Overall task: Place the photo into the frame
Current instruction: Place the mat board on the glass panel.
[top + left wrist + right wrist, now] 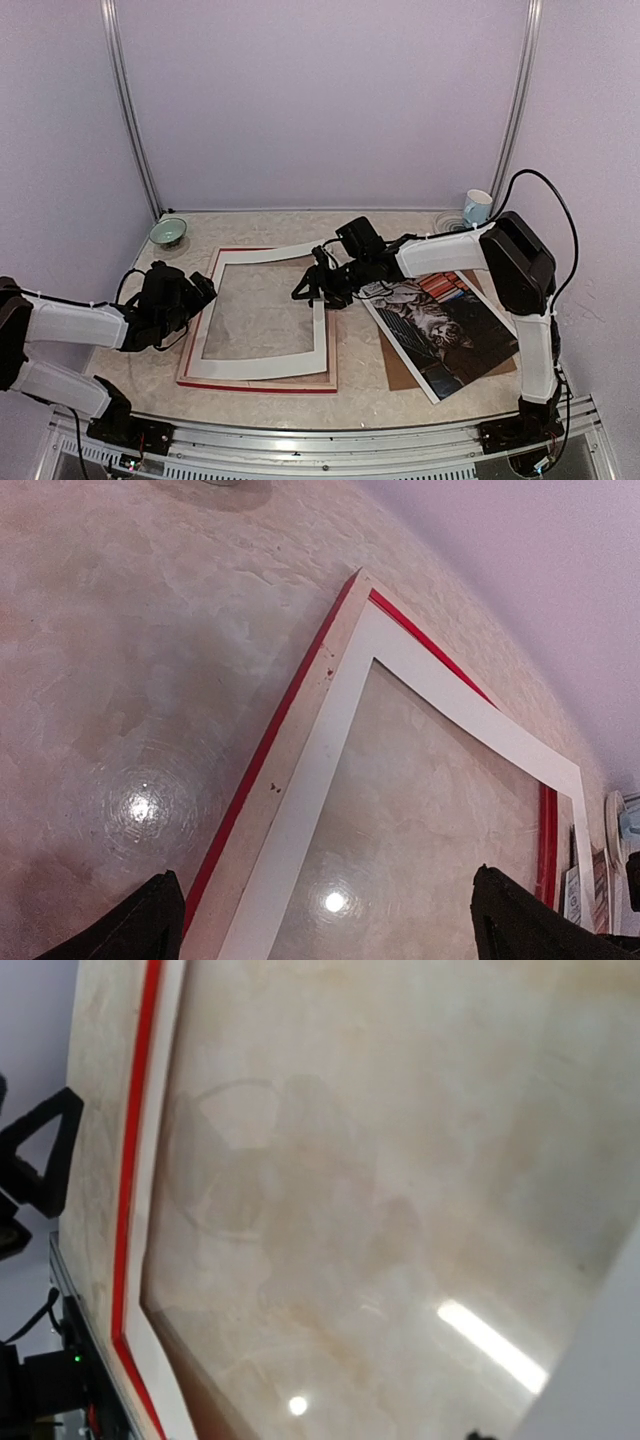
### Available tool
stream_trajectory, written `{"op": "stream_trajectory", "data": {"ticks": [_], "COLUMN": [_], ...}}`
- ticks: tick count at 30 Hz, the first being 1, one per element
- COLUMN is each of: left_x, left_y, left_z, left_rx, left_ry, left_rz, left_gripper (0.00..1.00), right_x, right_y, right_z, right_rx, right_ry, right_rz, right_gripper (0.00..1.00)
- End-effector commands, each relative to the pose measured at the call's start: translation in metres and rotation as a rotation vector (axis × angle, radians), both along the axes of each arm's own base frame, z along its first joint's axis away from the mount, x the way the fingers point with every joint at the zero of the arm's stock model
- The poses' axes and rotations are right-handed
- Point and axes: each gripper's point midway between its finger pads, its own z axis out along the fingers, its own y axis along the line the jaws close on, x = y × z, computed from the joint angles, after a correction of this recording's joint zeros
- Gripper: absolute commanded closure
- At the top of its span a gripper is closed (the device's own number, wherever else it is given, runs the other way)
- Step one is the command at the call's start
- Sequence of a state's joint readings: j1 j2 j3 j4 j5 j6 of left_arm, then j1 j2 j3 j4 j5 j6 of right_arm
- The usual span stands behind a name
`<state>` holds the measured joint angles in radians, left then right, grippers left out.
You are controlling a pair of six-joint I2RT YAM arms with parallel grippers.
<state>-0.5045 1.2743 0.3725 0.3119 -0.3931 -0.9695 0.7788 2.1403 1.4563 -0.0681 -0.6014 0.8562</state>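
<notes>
The frame [260, 382] lies flat under a white mat [262, 367], the photo [445, 325] just beside it. The left jaws gape wide; how the right jaws stand, I cannot tell.

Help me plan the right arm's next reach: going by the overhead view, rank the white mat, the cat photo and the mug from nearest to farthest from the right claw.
1. The white mat, directly at the right claw, left of centre.
2. The cat photo, on the right side of the table.
3. The mug, in the far right corner.
</notes>
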Motion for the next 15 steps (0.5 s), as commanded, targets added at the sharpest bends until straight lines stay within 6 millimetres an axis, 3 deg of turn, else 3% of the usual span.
{"op": "stream_trajectory", "data": {"ticks": [1,15], "left_x": [-0.002,-0.003], "left_y": [0.009,0.009], "left_z": [0.002,0.003], "left_rx": [0.004,-0.001], "left_ry": [-0.01,-0.015], "left_rz": [0.034,0.029], "left_gripper": [0.01,0.01], "right_x": [-0.004,0.0], "right_y": [0.003,-0.011], "right_z": [0.041,0.069], "right_rx": [-0.007,-0.086], "right_ry": [-0.103,-0.229], "right_rz": [0.034,0.056], "right_gripper": [0.38,0.35]}}
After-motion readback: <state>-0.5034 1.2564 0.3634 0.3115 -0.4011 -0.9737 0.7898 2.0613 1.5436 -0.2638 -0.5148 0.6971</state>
